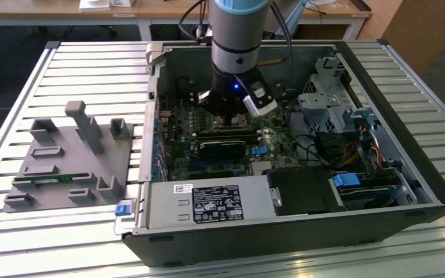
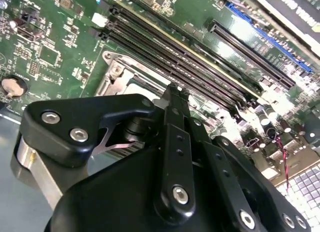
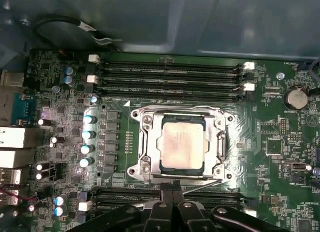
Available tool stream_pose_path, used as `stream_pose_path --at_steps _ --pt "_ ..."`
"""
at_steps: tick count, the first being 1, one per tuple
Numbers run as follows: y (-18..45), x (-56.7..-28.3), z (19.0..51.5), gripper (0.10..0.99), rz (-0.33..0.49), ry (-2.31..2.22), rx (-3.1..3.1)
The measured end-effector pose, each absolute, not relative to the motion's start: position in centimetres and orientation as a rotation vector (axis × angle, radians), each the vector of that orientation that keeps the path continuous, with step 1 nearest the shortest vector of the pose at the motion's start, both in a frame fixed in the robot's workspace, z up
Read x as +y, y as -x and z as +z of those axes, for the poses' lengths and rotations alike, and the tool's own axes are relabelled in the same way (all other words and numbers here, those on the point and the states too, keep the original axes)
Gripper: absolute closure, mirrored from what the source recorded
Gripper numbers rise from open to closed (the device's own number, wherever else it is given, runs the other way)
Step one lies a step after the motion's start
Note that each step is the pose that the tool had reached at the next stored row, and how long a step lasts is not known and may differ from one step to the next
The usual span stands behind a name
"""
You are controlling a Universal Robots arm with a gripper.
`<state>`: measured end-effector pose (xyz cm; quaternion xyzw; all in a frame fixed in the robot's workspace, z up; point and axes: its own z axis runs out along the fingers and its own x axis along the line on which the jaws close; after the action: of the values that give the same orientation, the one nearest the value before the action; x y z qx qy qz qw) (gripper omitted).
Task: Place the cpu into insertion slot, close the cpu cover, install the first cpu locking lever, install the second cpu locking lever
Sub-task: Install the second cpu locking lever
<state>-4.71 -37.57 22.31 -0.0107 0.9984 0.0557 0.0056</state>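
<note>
One cpu (image 3: 183, 145) already sits in the insertion slot (image 3: 138, 142), cpu cover (image 3: 212, 126) lying closed over it. Gripper (image 3: 171, 188), fingers pressed together and empty, at socket edge. Judged step: locking levers; the lever needs a careful press under its catch.

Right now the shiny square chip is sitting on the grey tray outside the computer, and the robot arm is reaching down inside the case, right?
Not quite. The first wrist view shows the cpu already in the insertion slot on the green board, not on the grey tray. The arm is indeed inside the case.
</note>
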Motion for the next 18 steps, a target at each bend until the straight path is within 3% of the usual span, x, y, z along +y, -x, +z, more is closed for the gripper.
stream_pose_path --at_steps 18 --pt "6.7 -38.9 22.1 0.980 0.230 0.026 3.121"
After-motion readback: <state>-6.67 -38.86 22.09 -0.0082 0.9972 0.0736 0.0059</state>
